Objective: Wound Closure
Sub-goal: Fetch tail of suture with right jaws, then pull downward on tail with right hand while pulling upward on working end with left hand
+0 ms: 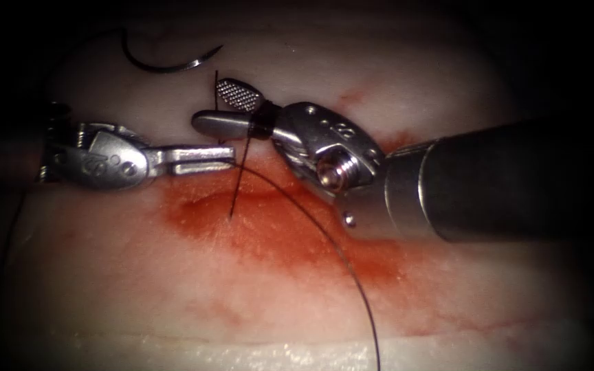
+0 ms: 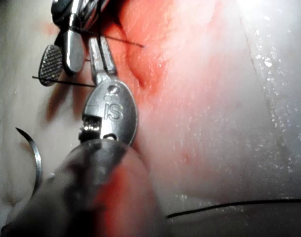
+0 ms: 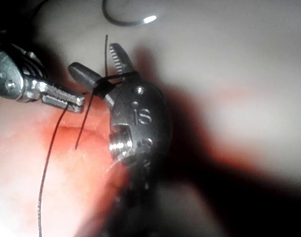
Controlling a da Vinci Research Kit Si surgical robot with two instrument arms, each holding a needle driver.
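Note:
The curved needle (image 1: 166,66) lies loose on the pale tissue (image 1: 407,75) beyond the cut (image 1: 207,199), held by neither tool; it also appears as needle (image 2: 37,160) and needle (image 3: 121,20). My left tool (image 1: 230,159) comes in from the left, shut on the thread (image 1: 324,237) at its tip. That long thread curves away toward the near edge. My right tool (image 1: 207,104) stands open, with thread wound around the base of its jaws. A straight strand (image 1: 239,175) runs from there down into the red-stained cut. A short end (image 1: 216,77) sticks up past the jaws.
Red fluid (image 1: 290,240) stains the tissue around the cut and toward the right. The right tool's thick shaft (image 1: 503,182) crosses the right side. The tissue's near edge (image 1: 242,347) runs along the front.

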